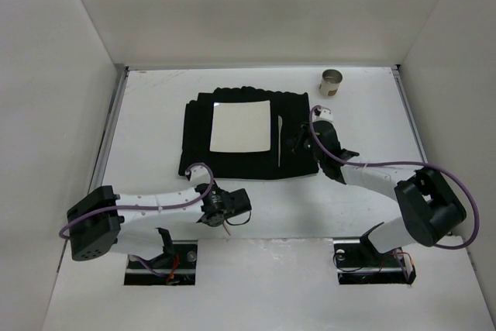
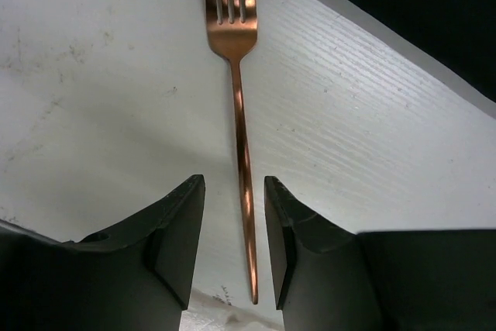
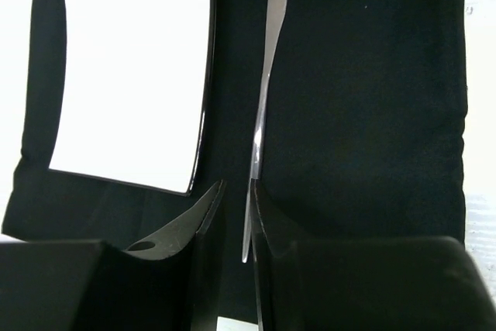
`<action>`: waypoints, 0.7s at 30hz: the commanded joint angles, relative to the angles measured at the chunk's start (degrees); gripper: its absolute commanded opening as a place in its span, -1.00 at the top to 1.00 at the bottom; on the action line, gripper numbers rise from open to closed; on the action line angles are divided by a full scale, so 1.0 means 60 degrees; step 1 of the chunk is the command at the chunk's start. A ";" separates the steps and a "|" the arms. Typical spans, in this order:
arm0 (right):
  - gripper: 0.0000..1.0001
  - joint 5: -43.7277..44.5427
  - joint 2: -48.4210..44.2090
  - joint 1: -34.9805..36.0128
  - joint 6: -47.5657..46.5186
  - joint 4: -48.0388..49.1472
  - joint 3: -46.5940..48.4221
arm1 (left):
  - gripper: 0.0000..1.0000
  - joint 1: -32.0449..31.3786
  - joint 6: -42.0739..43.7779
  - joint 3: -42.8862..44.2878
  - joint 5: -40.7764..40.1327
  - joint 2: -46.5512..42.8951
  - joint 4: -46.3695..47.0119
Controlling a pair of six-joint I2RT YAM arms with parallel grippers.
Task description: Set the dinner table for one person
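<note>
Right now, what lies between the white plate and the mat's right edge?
A silver knife, the right gripper over its handle end; top and right wrist views show it.

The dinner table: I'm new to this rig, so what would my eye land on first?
The black mat at the table's centre, carrying a square white plate with a knife lying just right of it. Nearer the arms, a copper fork lies on the table between the left end effector's open fingers.
</note>
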 commanded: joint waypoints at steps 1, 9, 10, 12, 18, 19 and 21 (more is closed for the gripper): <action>0.49 -0.0415 -0.0371 -0.0044 0.0244 0.0795 -0.0051 | 0.31 -0.0070 -0.0941 0.0000 0.0178 0.0255 -0.0079; 0.43 -0.0709 -0.0459 0.0000 0.0186 0.0971 -0.0051 | 0.32 0.0062 -0.0810 -0.0484 0.0530 0.0461 0.1152; 0.43 -0.0709 -0.0459 0.0000 0.0186 0.0971 -0.0051 | 0.33 0.0062 -0.0795 -0.0498 0.0545 0.0490 0.1182; 0.43 -0.0723 -0.0474 0.0000 0.0200 0.0971 -0.0066 | 0.37 0.0062 -0.0809 -0.0557 0.0618 0.0549 0.1124; 0.42 -0.0650 -0.0708 -0.0234 0.0156 0.0898 -0.0198 | 0.57 0.0267 -0.0795 -0.0820 0.0750 0.0534 0.1211; 0.42 -0.0636 -0.0752 -0.0234 0.0171 0.0898 -0.0212 | 0.61 0.0282 -0.0766 -0.0864 0.0750 0.0549 0.1197; 0.41 -0.0577 -0.0811 -0.0234 0.0127 0.0898 -0.0227 | 0.72 0.0311 -0.0707 -0.0937 0.0750 0.0578 0.1196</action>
